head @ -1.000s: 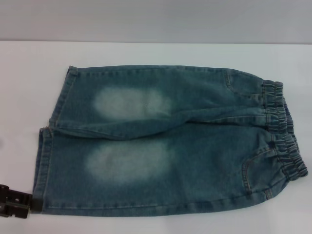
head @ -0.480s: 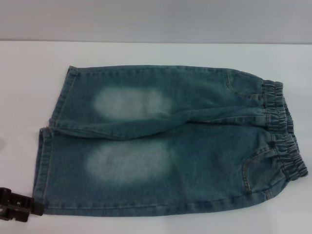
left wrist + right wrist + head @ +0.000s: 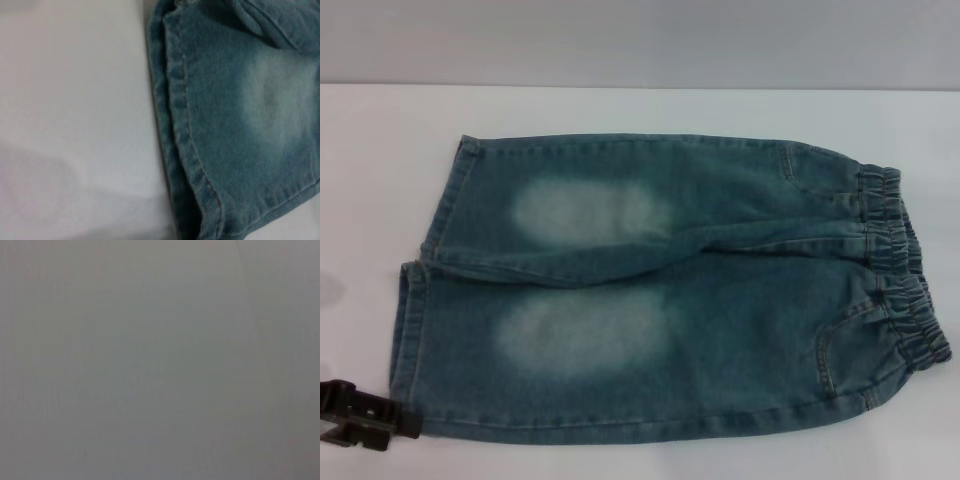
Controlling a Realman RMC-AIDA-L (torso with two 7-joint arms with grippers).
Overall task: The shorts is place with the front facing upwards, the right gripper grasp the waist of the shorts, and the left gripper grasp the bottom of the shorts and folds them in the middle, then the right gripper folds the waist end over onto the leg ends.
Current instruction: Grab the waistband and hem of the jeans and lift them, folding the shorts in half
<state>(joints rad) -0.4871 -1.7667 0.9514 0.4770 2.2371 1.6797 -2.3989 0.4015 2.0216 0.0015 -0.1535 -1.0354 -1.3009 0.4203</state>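
White table (image 3: 380, 150) holds the shorts (image 3: 660, 290); my left gripper (image 3: 408, 420) lies low at eight o'clock, touching the bottom of the shorts (image 3: 412, 330), grip state unclear.

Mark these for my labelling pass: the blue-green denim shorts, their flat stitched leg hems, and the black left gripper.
blue-green denim shorts (image 3: 740, 330), head view, bare denim of the near leg.
flat stitched leg hems (image 3: 175, 95), left wrist view, the double-stitched edge.
black left gripper (image 3: 408, 422), head view, fingertip end at the near hem corner.
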